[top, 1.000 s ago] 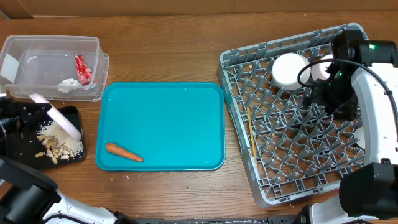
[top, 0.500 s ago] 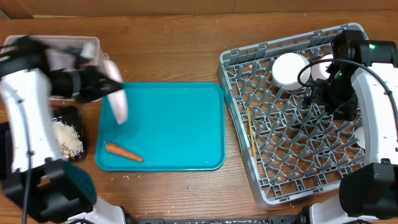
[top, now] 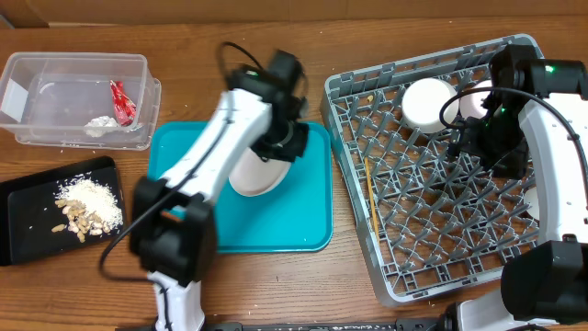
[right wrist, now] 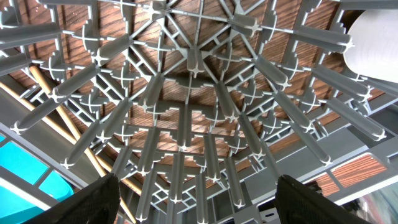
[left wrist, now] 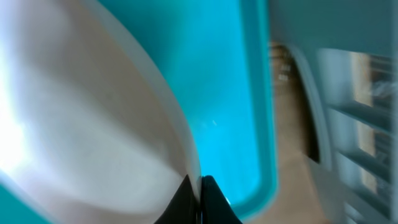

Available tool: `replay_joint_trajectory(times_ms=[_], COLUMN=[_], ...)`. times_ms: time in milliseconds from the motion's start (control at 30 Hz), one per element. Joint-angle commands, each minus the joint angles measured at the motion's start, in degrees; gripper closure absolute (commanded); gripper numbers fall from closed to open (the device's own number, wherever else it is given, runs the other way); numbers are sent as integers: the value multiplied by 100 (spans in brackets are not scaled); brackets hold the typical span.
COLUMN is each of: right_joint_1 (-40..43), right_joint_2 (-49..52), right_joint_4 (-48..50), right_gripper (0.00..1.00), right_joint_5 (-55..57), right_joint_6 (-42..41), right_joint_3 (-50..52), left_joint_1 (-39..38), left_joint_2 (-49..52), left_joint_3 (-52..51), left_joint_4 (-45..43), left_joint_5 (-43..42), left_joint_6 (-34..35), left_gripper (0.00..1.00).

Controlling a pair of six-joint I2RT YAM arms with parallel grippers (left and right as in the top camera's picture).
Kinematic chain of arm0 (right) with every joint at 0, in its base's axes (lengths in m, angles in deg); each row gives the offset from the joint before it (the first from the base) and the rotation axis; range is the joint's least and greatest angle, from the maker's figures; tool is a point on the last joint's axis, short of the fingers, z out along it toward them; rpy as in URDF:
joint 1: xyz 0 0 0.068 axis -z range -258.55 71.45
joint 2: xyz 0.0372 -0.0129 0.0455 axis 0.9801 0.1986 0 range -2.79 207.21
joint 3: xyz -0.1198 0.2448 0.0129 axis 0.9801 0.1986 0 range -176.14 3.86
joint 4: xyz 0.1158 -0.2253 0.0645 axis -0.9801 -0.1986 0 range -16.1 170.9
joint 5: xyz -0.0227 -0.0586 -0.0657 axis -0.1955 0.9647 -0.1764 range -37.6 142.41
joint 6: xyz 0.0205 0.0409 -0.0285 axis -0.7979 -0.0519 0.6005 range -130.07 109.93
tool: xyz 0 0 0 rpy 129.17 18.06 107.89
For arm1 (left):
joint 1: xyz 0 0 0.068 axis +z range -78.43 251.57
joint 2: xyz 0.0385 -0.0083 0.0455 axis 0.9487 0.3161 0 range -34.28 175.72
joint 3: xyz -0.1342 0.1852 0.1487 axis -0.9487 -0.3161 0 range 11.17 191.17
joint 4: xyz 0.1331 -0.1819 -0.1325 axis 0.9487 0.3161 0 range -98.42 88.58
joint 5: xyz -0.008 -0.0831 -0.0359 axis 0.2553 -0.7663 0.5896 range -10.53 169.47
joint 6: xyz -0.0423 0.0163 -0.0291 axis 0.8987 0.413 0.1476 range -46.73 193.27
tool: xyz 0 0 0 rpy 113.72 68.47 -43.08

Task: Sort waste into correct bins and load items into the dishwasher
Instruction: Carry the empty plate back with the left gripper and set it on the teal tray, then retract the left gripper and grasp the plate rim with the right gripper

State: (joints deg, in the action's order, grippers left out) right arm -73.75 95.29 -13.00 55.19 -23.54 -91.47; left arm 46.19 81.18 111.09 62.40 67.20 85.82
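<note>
Inside the rack [top: 432, 230], three white dishes [top: 427, 103]; in left claw [left wrist: 200, 199], one plate [top: 255, 176]

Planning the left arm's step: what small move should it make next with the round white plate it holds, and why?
Probably set it down on the teal serving tray. The left gripper is shut on the rim of the round white plate, which hangs over the teal serving tray, short of the rack, where many pegs stand free.
</note>
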Motion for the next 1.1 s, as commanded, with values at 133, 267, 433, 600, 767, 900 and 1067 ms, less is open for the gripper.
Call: replay_joint_trajectory(times_ms=[133, 267, 433, 600, 767, 900, 1067], right_joint_1=[11, 11, 11, 17, 15, -7, -350], right_joint_2=[-122, -122, -122, -122, -122, -122, -122], right_joint_4=[4, -4, 13, 39, 164, 131, 308], right_gripper=[18, 18, 17, 13, 1, 3, 5], right_joint_5=[-33, -33, -33, -33, -170, -555, -1679], right_joint_6=[20, 20, 20, 22, 98, 313, 629], right_joint_3=[-9, -9, -9, -9, -72, -713, -2190], left_joint_1=[-442, -398, -280, 59, 649, 1309, 2319], left_joint_2=[704, 662, 623, 280, -468, -999, -1373], left_joint_3=[52, 107, 476, 922, 964, 964, 964], left_joint_4=[-125, -50, 339, 872, 1058, 1226, 1567], left_joint_5=[1095, 1095, 1093, 1139, 1137, 1134, 1121], left_joint_6=[466, 461, 461, 461, 487, 667, 726], left_gripper=[93, 53, 49, 49, 49, 39, 26])
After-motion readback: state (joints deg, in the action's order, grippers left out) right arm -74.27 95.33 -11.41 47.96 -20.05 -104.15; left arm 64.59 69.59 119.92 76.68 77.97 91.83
